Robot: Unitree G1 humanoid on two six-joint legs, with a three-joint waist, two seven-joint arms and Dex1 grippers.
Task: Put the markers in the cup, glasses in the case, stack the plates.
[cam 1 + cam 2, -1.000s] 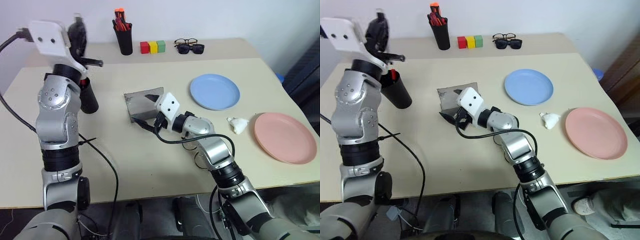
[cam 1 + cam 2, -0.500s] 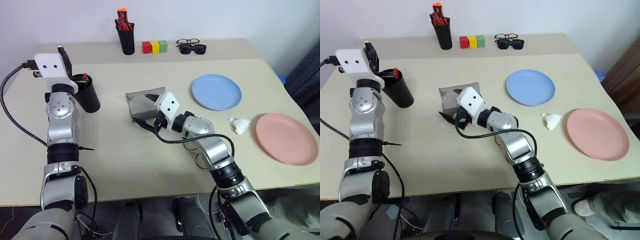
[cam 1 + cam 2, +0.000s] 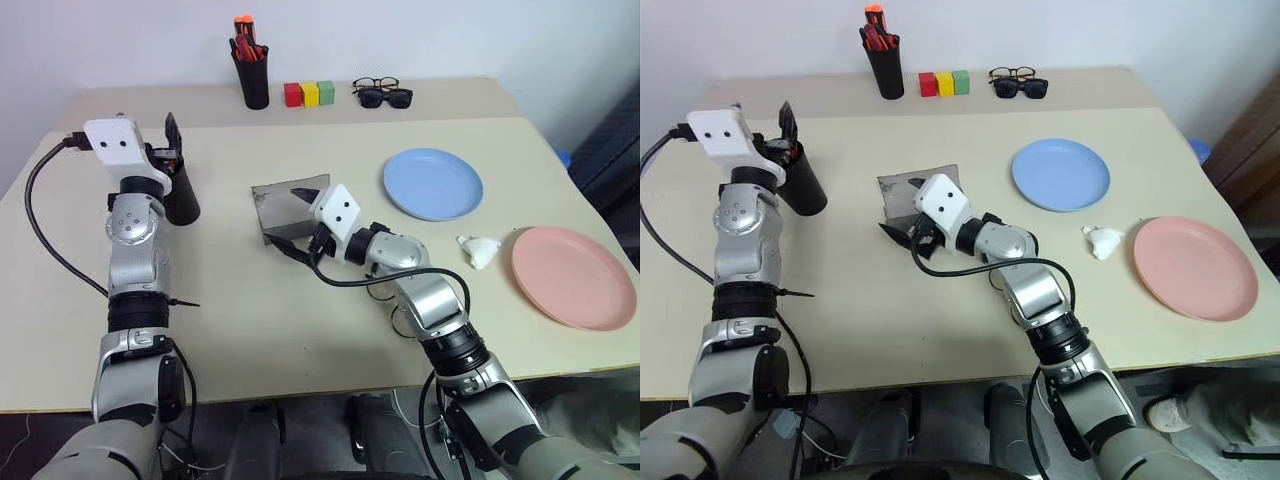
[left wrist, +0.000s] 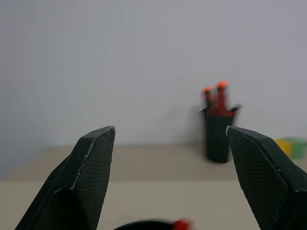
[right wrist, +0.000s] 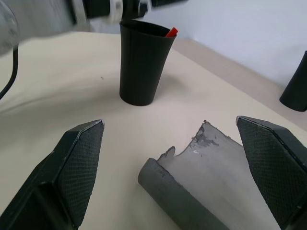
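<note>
My left gripper (image 3: 166, 143) hangs open just over the rim of the black cup (image 3: 181, 198), its fingers (image 4: 91, 163) wide apart. A red marker (image 5: 171, 32) pokes out of the cup. The grey case (image 3: 288, 207) lies open at mid-table, and my right gripper (image 3: 293, 223) stands open right at it, holding nothing. The blue plate (image 3: 432, 183) and the pink plate (image 3: 570, 276) lie apart on the right. A thin dark wire rim (image 3: 393, 322) shows beside my right forearm; I cannot tell if it is the glasses.
At the back stand a tall black pen holder (image 3: 250, 78) with orange-red pens, three coloured blocks (image 3: 306, 94) and two dark pairs of glasses (image 3: 380, 93). A crumpled white tissue (image 3: 475, 250) lies between the plates.
My left gripper has come down to the cup and opened; a second ago it was raised and shut. The right arm has kept still.
</note>
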